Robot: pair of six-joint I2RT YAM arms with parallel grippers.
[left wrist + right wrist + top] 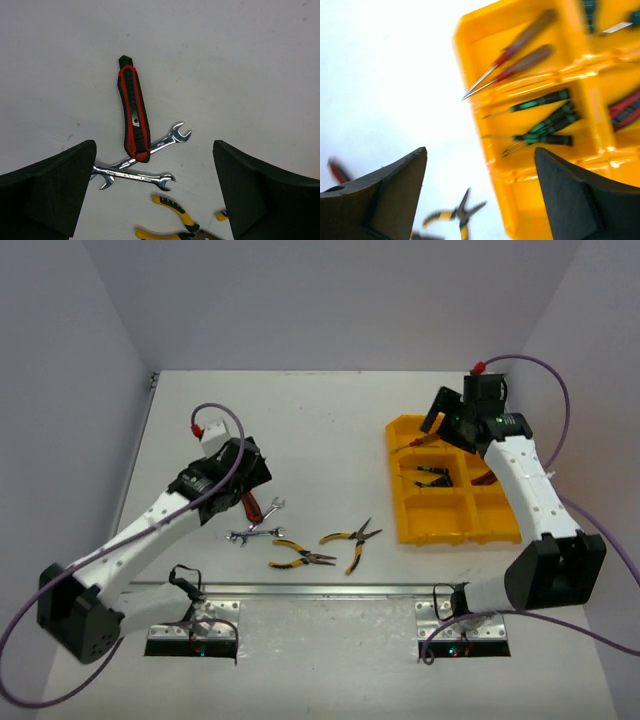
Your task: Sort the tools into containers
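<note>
Between left gripper [153,150] jaws, spread wide, empty: red cutter [133,107] | right gripper [480,152] parted, empty, over tray [530,200]

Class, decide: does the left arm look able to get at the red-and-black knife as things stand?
Probably yes. The left end effector is open above the knife, with nothing covering it. Only the knife's end rests on a silver wrench, which might shift.

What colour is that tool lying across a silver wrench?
The cutter is red and black; the left wrist view shows it best.
</note>
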